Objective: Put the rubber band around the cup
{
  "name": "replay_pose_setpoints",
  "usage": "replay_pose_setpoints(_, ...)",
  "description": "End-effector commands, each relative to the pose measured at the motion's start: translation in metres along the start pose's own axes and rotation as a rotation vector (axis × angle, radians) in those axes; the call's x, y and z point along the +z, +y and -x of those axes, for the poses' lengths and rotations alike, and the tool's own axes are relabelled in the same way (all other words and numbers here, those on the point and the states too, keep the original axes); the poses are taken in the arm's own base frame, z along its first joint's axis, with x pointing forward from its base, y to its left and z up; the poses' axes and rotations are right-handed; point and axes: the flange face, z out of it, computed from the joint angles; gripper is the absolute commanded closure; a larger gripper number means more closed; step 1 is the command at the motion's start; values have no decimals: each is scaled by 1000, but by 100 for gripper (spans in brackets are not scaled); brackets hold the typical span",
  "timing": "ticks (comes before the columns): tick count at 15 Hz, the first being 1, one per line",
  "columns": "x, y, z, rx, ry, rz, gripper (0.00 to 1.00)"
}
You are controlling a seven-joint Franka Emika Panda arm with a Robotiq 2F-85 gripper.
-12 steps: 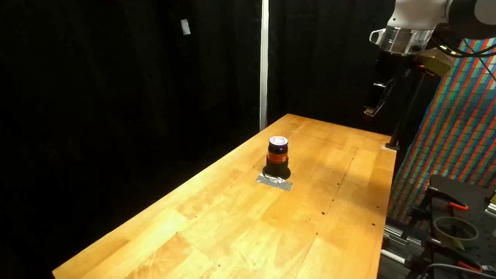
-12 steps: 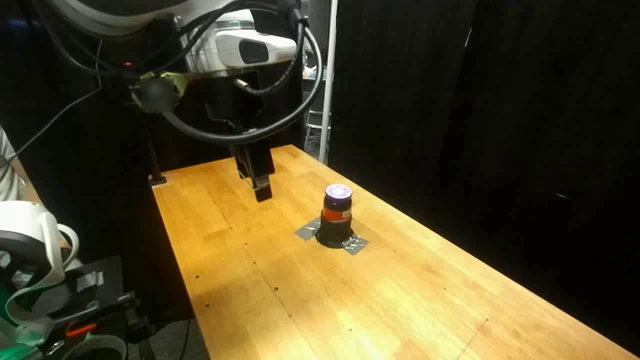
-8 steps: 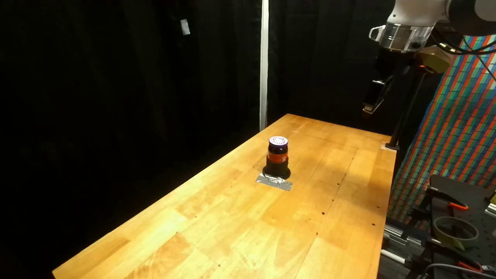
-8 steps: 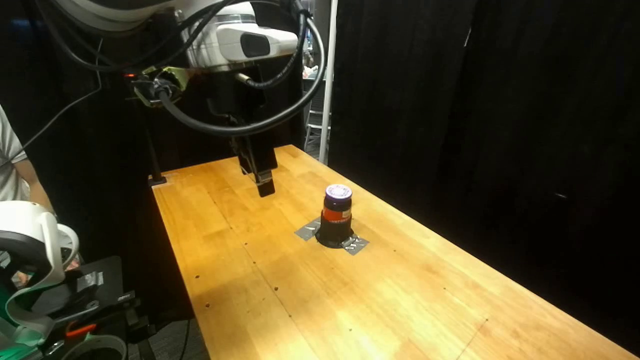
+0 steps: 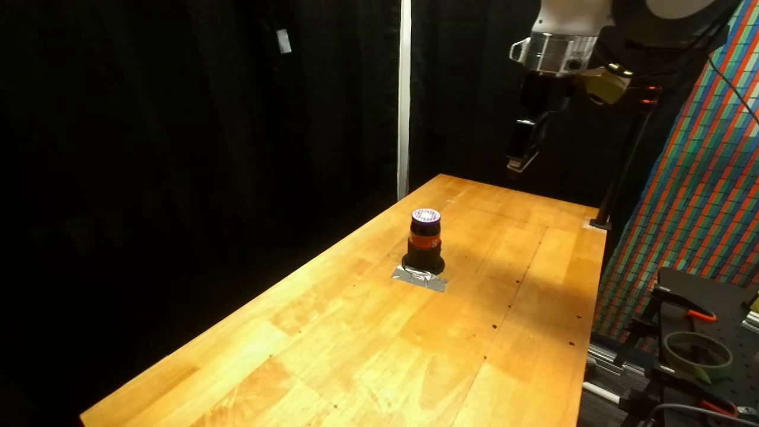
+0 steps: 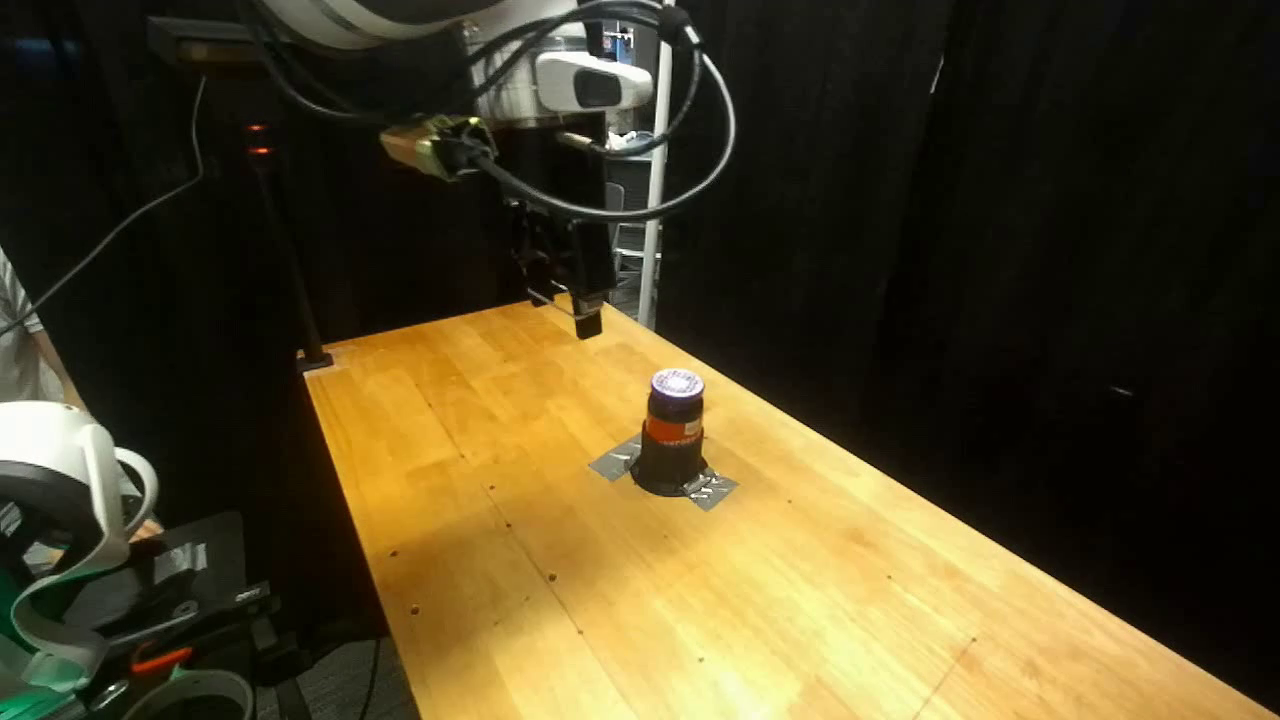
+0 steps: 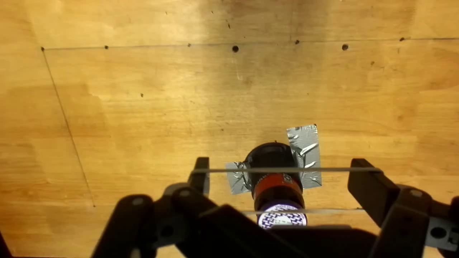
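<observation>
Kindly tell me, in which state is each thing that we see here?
Cup: upright, patterned lid on.
Claw: open, apart from the cup.
Rubber band: stretched in two strands across the claw, not around the cup.
Grey tape: stuck to the table and the cup's base.

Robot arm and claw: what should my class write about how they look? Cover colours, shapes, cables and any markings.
The arm is white and black, with a silvery collar and a white bulge bearing a dark rounded patch. Dark looping cables and a yellowish block are attached. The claw is black, with angular, blocky fingers. No lettering is legible.
</observation>
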Motion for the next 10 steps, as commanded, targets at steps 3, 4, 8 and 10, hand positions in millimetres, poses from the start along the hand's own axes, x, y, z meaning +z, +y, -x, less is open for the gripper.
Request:
replay_pose_setpoints(3,45,-15,-108,52,15,14,0)
replay_pose_setpoints(4,55,-15,-125,64,21,30,0)
replay_pose_setpoints(8,98,-17,-177,105,11,26,0)
replay_pose_setpoints(10,115,-19,-194,109,-2,9,0)
